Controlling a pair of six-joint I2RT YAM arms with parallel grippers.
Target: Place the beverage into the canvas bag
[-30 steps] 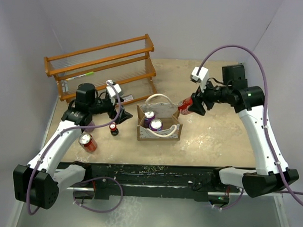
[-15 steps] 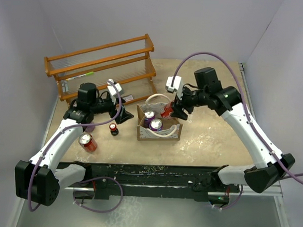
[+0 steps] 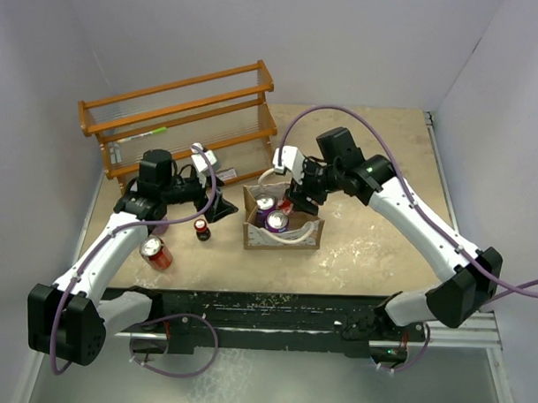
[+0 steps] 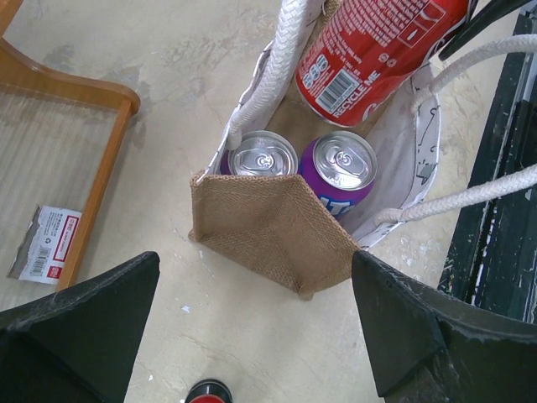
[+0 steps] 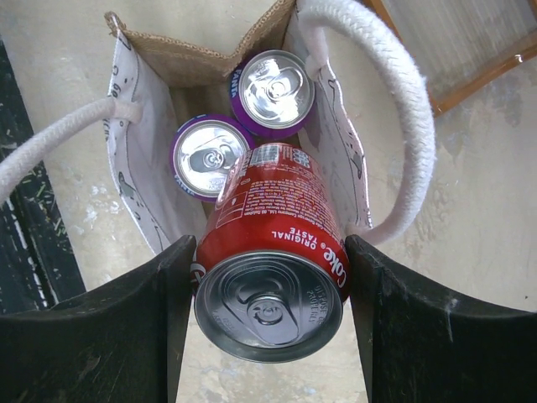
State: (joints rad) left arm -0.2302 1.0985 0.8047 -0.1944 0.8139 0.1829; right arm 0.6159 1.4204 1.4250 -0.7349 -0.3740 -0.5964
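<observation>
The canvas bag (image 3: pixel 282 238) stands at mid-table, tan with white rope handles, and holds two purple cans (image 3: pixel 271 214). My right gripper (image 3: pixel 295 200) is shut on a red Coke can (image 3: pixel 287 203), tilted and held over the bag's far-right opening. In the right wrist view the Coke can (image 5: pixel 273 243) sits between the fingers, above the two purple cans (image 5: pixel 207 155) and the pale lining (image 5: pixel 137 109). My left gripper (image 3: pixel 217 209) is open and empty just left of the bag. Its view shows the bag's burlap end (image 4: pixel 268 227) and the Coke can (image 4: pixel 369 50) above.
A wooden rack (image 3: pixel 179 114) stands at the back left. Another red can (image 3: pixel 156 252) stands near the front left. A small dark red-topped item (image 3: pixel 202 229) stands below the left gripper. A paper label (image 4: pixel 46 243) lies by the rack's foot.
My right arm has swung left, carrying the Coke can from right of the bag to over its opening. The left arm has barely moved.
</observation>
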